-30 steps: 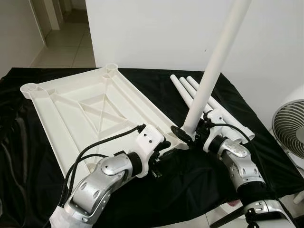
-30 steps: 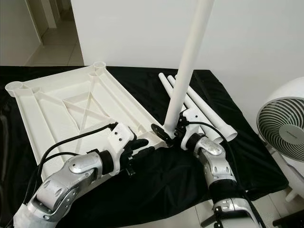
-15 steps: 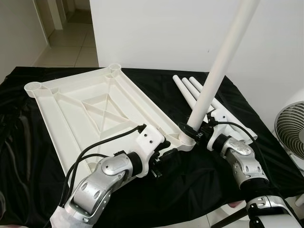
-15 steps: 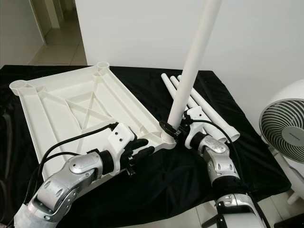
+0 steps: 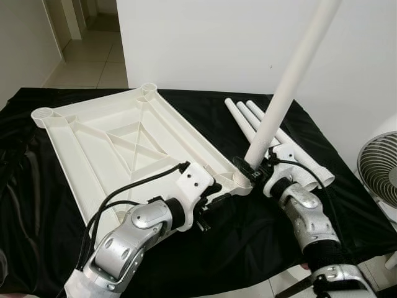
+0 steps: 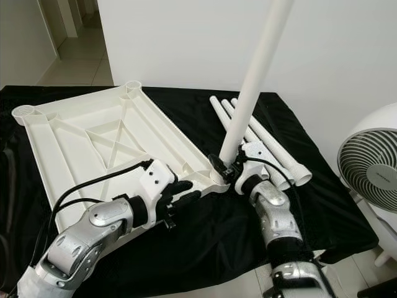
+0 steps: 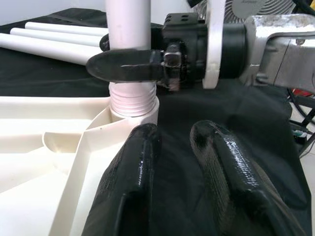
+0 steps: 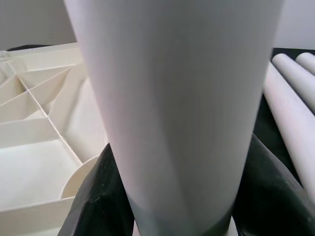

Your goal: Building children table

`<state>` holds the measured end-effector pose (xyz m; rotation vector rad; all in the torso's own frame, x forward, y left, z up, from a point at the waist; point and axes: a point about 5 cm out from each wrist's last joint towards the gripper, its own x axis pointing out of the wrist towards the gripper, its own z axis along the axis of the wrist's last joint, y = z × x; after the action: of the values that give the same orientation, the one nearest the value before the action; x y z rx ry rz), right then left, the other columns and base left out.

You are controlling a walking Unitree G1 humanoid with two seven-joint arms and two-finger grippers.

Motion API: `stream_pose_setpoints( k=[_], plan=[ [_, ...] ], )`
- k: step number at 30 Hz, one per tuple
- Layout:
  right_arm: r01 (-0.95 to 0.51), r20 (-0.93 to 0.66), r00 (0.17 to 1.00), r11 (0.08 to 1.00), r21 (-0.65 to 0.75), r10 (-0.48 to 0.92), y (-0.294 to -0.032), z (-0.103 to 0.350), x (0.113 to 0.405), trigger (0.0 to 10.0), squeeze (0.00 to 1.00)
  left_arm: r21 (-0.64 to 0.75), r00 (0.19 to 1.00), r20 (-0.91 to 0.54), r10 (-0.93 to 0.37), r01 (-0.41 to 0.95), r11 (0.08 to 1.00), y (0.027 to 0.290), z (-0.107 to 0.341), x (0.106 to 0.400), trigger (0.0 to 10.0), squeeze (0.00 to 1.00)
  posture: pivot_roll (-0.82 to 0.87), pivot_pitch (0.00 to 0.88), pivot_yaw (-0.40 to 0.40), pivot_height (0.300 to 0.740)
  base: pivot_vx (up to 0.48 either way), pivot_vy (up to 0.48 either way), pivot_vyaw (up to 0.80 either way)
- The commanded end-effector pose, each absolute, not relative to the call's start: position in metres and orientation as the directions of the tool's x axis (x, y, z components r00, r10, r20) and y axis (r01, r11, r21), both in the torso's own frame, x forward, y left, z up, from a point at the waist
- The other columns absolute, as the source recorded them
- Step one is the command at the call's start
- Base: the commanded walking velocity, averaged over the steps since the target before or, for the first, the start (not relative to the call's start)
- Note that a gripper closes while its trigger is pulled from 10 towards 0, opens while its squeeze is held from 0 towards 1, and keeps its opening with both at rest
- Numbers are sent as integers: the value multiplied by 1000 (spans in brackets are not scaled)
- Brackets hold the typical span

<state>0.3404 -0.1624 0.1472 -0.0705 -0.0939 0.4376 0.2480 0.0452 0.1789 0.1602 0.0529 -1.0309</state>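
1. Right now the step in hand looks like fitting the first leg: the right gripper (image 5: 255, 171) has its black fingers clamped round the foot of a long white plastic tube leg (image 5: 282, 98), which stands tilted with its ribbed, threaded end sitting in the near right corner socket (image 7: 132, 109) of the upturned white plastic ribbed tabletop (image 5: 118, 146).
2. Meanwhile the left gripper (image 7: 182, 147) rests at the tabletop's near edge, just beside that socket; its two fingers stand a little apart and hold nothing, seemingly bracing the panel.
3. Next, I judge, the leg wants bringing upright over the socket and then turning, since threads still show above the rim; the left arm should keep the tabletop from sliding on the black cloth (image 5: 248, 230).
4. Count: one tabletop, lying underside up on the cloth; one leg in hand; three spare white tube legs (image 5: 251, 118) lying side by side to the right of the tabletop; two far corner sockets (image 5: 42, 113) unfilled.
5. One white electric fan (image 6: 372, 164) stands off to the right.
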Motion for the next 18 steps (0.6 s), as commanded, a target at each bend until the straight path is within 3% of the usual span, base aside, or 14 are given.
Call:
stream_pose_setpoints(
  k=[1,8,10,13,14,18],
  plan=[
    [-394,7,918,916,-73,395,-159,131,336,10000,0,112,506,-114,-855,862,495,44,180,246,10000,0,29,47,-42,740,0,0,0],
    [-304,23,952,952,-29,305,-145,134,336,10000,0,111,502,-114,-857,864,491,44,180,245,10000,0,29,45,-38,740,0,0,0],
    [-152,17,988,988,13,152,-137,134,336,10000,0,113,498,-115,-859,866,487,43,180,245,10000,0,30,42,-38,740,0,0,0],
    [-67,13,998,997,28,67,-134,133,335,10000,0,113,496,-115,-861,867,485,43,180,245,10000,0,33,41,-42,740,0,0,0],
    [63,-5,998,997,54,-63,-130,128,331,10000,0,112,494,-115,-862,868,483,43,180,244,10000,0,35,36,-40,740,0,0,0],
    [120,-12,993,991,55,-120,-128,126,329,10000,0,111,494,-115,-862,868,483,43,180,244,10000,0,35,36,-40,740,0,0,0]
  ],
)
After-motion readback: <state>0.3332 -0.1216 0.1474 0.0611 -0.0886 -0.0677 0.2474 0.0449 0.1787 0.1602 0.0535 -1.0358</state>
